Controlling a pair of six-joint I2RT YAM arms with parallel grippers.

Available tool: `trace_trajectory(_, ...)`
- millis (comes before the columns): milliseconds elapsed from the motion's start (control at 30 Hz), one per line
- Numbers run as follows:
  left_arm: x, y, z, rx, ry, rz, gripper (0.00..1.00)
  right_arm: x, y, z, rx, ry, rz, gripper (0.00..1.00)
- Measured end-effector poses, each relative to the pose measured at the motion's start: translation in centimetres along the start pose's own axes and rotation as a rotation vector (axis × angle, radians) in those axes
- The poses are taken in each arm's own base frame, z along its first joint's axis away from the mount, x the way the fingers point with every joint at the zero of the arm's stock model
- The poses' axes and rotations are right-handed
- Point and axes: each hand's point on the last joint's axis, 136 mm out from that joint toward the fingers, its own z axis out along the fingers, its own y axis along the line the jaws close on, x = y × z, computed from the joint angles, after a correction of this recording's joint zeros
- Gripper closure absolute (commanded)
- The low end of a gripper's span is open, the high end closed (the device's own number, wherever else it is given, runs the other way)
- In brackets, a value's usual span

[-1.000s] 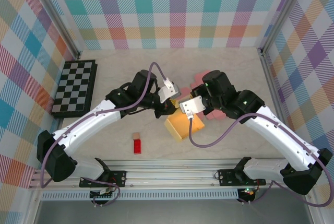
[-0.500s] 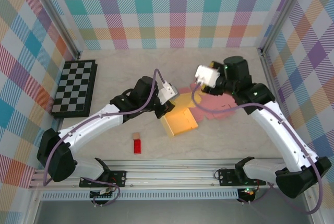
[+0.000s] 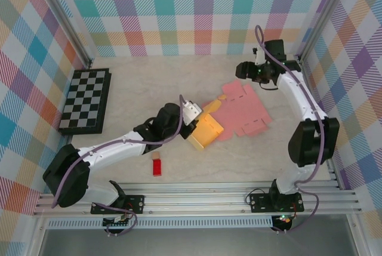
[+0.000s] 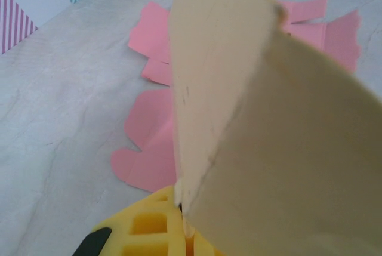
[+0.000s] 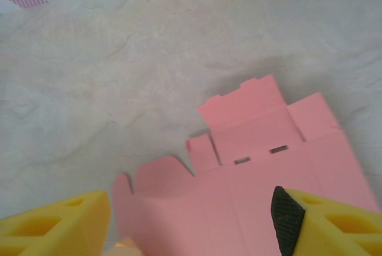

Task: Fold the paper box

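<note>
A yellow paper box, partly folded, is held above mid-table with one edge over a flat pink box blank. My left gripper is shut on the yellow box's left edge. In the left wrist view its cream panels rise from between the yellow fingers, and the pink blank lies behind. My right gripper hangs open near the back of the table, beyond the pink blank. In the right wrist view the pink blank lies below its spread fingers.
A chessboard lies at the left. A small red block and a tan cube sit near the front rail. Plaid walls close in the back and both sides.
My right gripper opened, left the yellow box and swung to the back right. The left gripper kept its hold and lowered the box.
</note>
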Motion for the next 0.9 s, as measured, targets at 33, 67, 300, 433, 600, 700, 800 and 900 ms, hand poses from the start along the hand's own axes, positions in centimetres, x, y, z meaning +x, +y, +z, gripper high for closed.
trace_trajectory(33, 0.1, -0.2, 0.1, -0.009, -0.001, 0.013, 0.96, 0.1, 0.4, 0.5, -0.021, 0.018, 0.024, 0.3)
trace_trajectory(67, 0.3, -0.5, 0.4, -0.02, 0.001, 0.034, 0.96, 0.2, 0.8, 1.0, -0.048, 0.038, 0.05, 0.3)
trace_trajectory(300, 1.7, -2.7, 1.0, -0.052, 0.01, 0.141, 0.94, 3.9, 3.5, 3.2, -0.113, 0.193, 0.091, 0.32)
trace_trajectory(433, 1.8, -3.4, 0.9, -0.051, 0.006, 0.165, 0.91, 6.8, 5.1, 3.9, -0.125, 0.271, 0.051, 0.32)
trace_trajectory(600, 2.6, -3.9, 0.6, -0.037, 0.012, 0.157, 0.88, 12.2, 4.8, 4.8, -0.113, 0.409, 0.03, 0.32)
trace_trajectory(700, 3.0, -4.1, 0.1, -0.032, 0.011, 0.14, 0.88, 14.3, 4.4, 5.0, -0.109, 0.472, 0.027, 0.33)
trace_trajectory(800, 3.2, -4.3, -0.4, -0.027, 0.011, 0.12, 0.87, 15.5, 4.5, 5.0, -0.12, 0.508, 0.022, 0.33)
trace_trajectory(900, 3.4, -4.3, -0.8, -0.026, 0.008, 0.089, 0.87, 16.3, 5.5, 4.8, -0.164, 0.534, 0.016, 0.33)
